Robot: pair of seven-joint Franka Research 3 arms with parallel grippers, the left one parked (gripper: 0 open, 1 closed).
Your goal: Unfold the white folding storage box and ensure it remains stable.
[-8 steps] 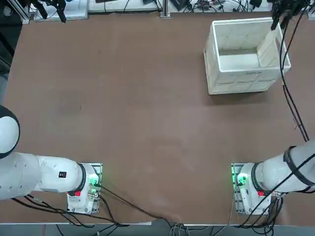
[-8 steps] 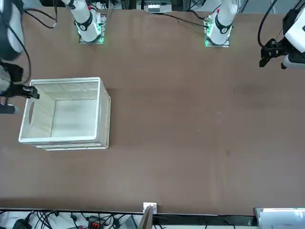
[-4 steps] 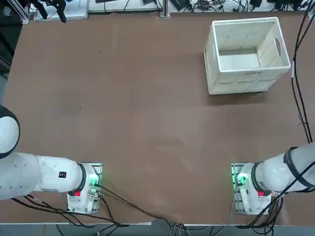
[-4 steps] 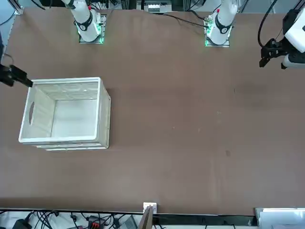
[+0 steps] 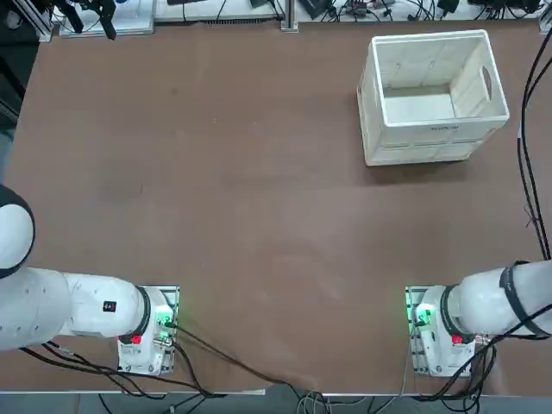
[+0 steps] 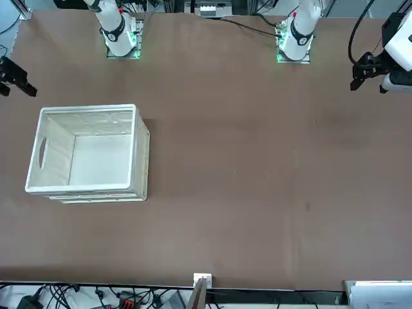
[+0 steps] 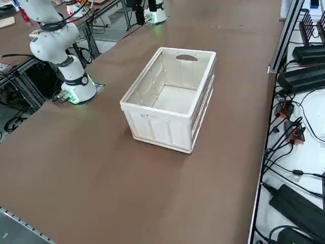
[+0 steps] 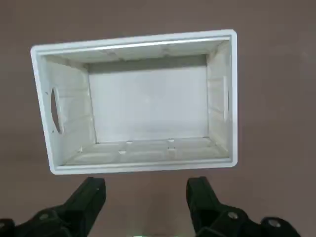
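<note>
White storage box [image 5: 423, 138] upright on brown desk [image 5: 259, 207], all walls raised, open top, floor of box showing. Sits toward far edge, on robot's right side. Oval handle cut-out in end wall. Right hand [image 8: 146, 190] near box, apart from it, fingers spread wide, nothing between them.

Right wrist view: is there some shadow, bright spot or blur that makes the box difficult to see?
Right wrist view: the white box looks evenly lit, with a shaded band along one inner wall; the hand's fingers are dark, little detail. Top view: soft shadow on the table below the box. Right side view: no strong glare on it.
</note>
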